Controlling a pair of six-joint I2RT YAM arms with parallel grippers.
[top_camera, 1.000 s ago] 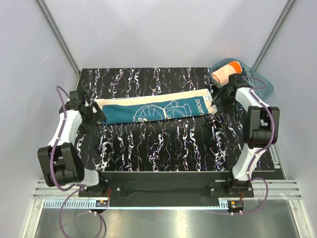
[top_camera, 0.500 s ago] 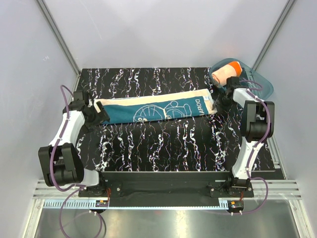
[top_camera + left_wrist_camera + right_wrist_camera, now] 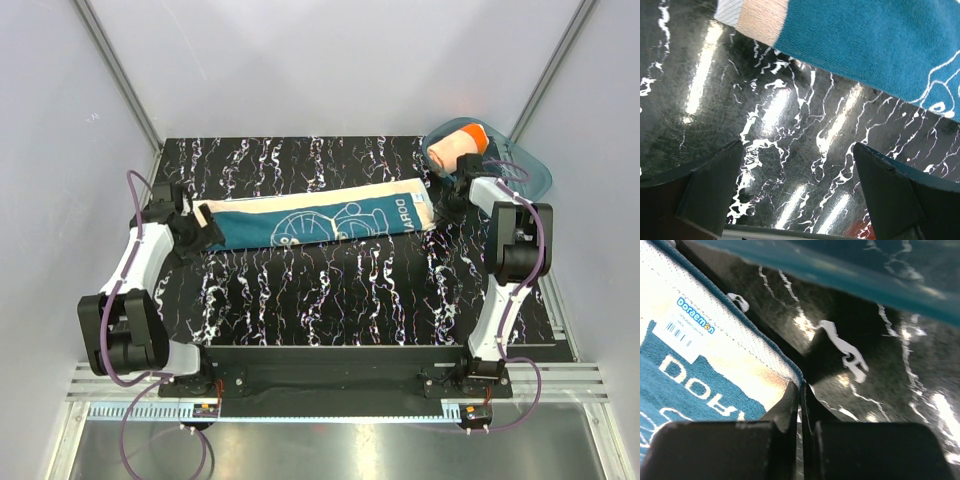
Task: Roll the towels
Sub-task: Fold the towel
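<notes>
Starting with the container: a translucent teal plastic tub [image 3: 530,172] sits at the far right corner of the black desk with white marbling [image 3: 330,290], and there's a rolled bright orange cloth towel [image 3: 457,150] lying in it, pale peach end facing left. That roll is the only thing visible inside.

Out on the desk, the teal-blue cloth towel with cream patches [image 3: 310,222] lies flat and stretched long from left to right, its right end just beside the tub. A white line cartoon shows on the teal part.

Now the writing. The right wrist view picks out a small white label [image 3: 690,330] on the cream band, reading "Doraemon" in blue with a barcode and tiny print too small to make out. Big cream letters run below it, "DORA" readable [image 3: 700,377] before the tool cuts them off.

The right tool [image 3: 801,390] is clamped tight on that towel's corner, the hem running straight into the seam between its fingers, right by the tub wall [image 3: 840,265].

Over on the left, the left tool [image 3: 797,155] is spread wide, gripping nothing, both fingers [image 3: 715,185] well above bare desk, with the towel's left end [image 3: 865,45] just beyond them.
</notes>
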